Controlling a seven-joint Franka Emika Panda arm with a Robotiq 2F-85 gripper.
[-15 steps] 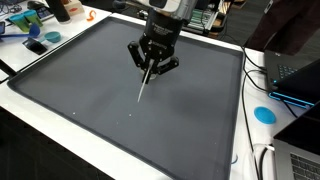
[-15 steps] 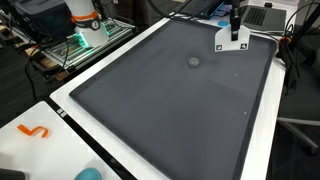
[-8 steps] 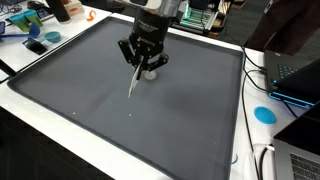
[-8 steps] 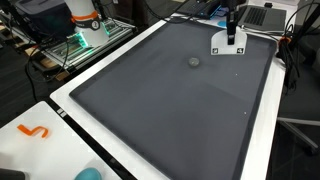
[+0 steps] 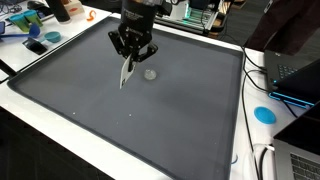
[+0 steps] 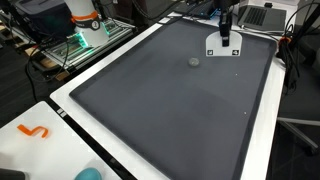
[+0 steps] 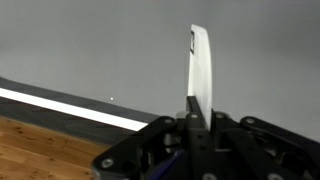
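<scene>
My gripper point(image 5: 131, 52) hangs above the far-left part of a large dark grey mat point(image 5: 120, 110). It is shut on a thin white flat tool point(image 5: 126, 73) that points down at the mat without touching it. In the wrist view the tool point(image 7: 200, 60) stands up from between my closed fingers point(image 7: 191, 104). In an exterior view the gripper point(image 6: 224, 24) and the tool point(image 6: 222, 47) are near the mat's far edge. A small round grey object point(image 5: 150, 73) lies on the mat just beside the tool's tip; it also shows in an exterior view point(image 6: 193, 61).
A laptop point(image 5: 296, 76) and a blue disc point(image 5: 264, 114) sit off the mat at one side. Clutter point(image 5: 30, 25) lies at a far corner. An orange hook point(image 6: 35, 131) lies on the white table edge. A white strip point(image 7: 60, 105) borders the mat.
My gripper has moved with the white tool across the mat, leftward in an exterior view. The small round grey object, hidden behind the gripper before, now shows beside the tool.
</scene>
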